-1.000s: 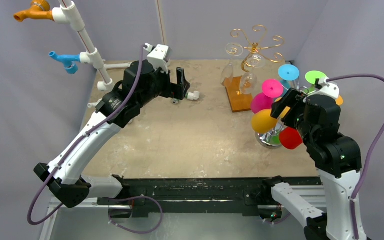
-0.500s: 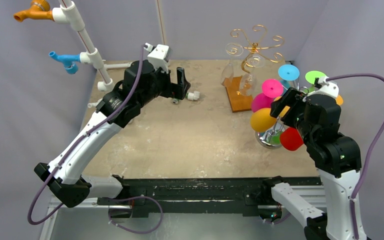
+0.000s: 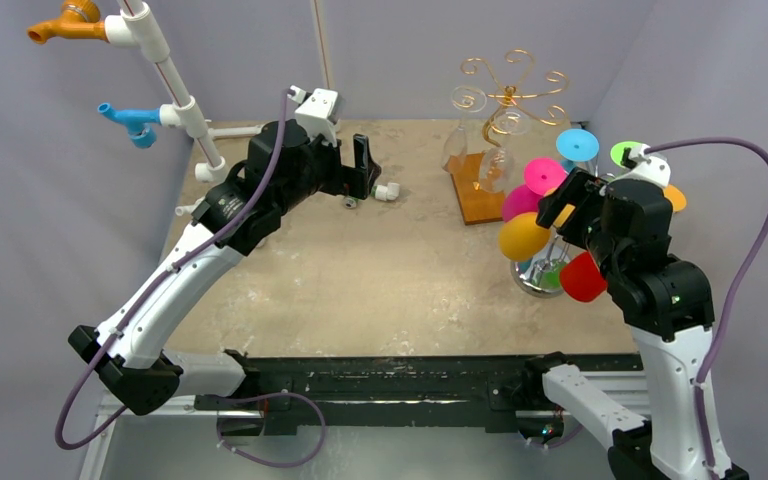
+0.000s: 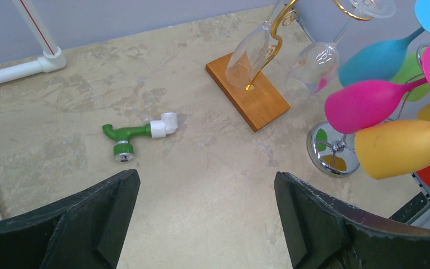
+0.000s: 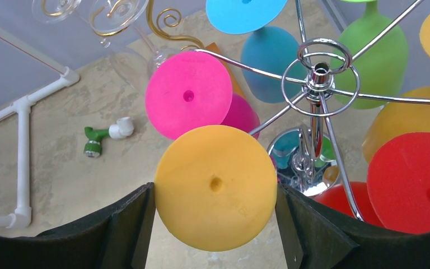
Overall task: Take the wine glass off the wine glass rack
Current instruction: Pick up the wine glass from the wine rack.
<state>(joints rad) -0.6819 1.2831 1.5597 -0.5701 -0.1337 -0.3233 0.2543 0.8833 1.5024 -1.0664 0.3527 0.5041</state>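
A: How did it look?

B: On the desk (image 3: 360, 270), the chrome wine glass rack (image 5: 319, 73) stood fully loaded. The yellow wine glass (image 5: 215, 185) hung upside down from a wire arm on the rack's left side.

A: And the pincers?

B: The right pincer (image 5: 214, 196), part open, appeared clamped across that glass's foot. The left pincer (image 4: 206, 179) gaped wide and empty, well left of the rack.

A: Risks?

B: That edge grip might slip. Pulling across the wire could snag the stem, tip the rack, or knock the pink wine glass (image 5: 187, 95) just beside it.
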